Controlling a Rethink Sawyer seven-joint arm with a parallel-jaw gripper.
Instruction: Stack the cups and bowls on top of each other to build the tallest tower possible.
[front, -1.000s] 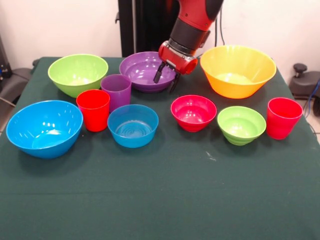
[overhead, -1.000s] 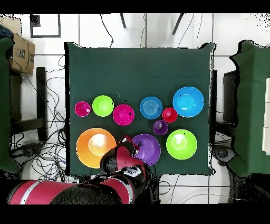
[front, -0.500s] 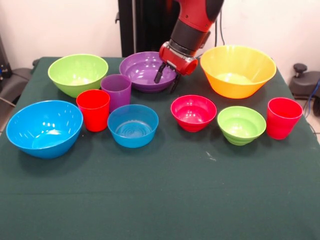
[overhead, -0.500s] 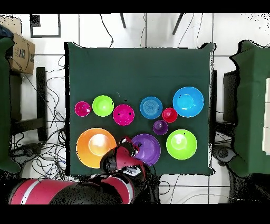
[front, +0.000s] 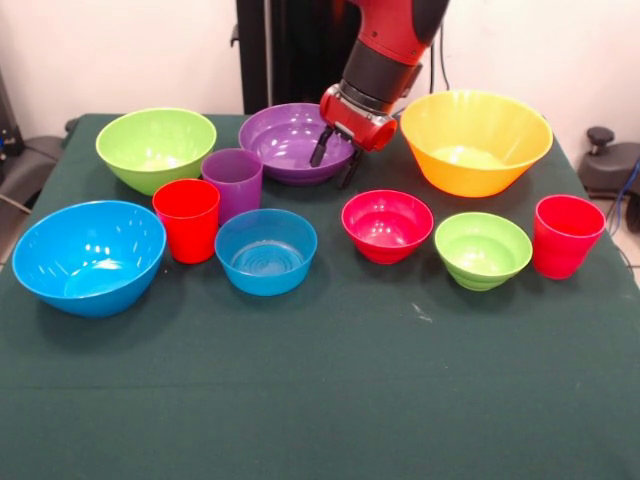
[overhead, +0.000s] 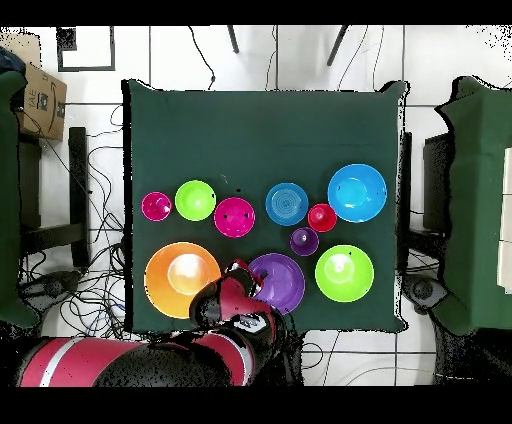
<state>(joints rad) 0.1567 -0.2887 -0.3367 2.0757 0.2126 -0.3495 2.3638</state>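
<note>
On the dark green cloth-covered tabletop, ten glossy plastic vessels are sitting separately, none stacked on another. The red and black arm is reaching down so that its claw is hanging at the rim of the large purple round bowl, on the side nearest the large yellow round bowl. Its two dark fingers are standing moderately spread, one over the purple bowl's inside and the other just outside the rim, and they are gripping nothing.

In the front view, the large lime green round bowl is sitting left of the purple bowl. The translucent purple ribbed tumbler is standing just in front of it, touching or nearly touching the red plastic tumbler beside it. The large blue round bowl is resting at the left, with the small blue round bowl near the red tumbler. To the right, the small red-pink round bowl, the small lime green round bowl and the second red plastic tumbler are forming a row, close but apart.

In the overhead view, the arm is covering the gap between the yellow bowl and the purple bowl.
</note>
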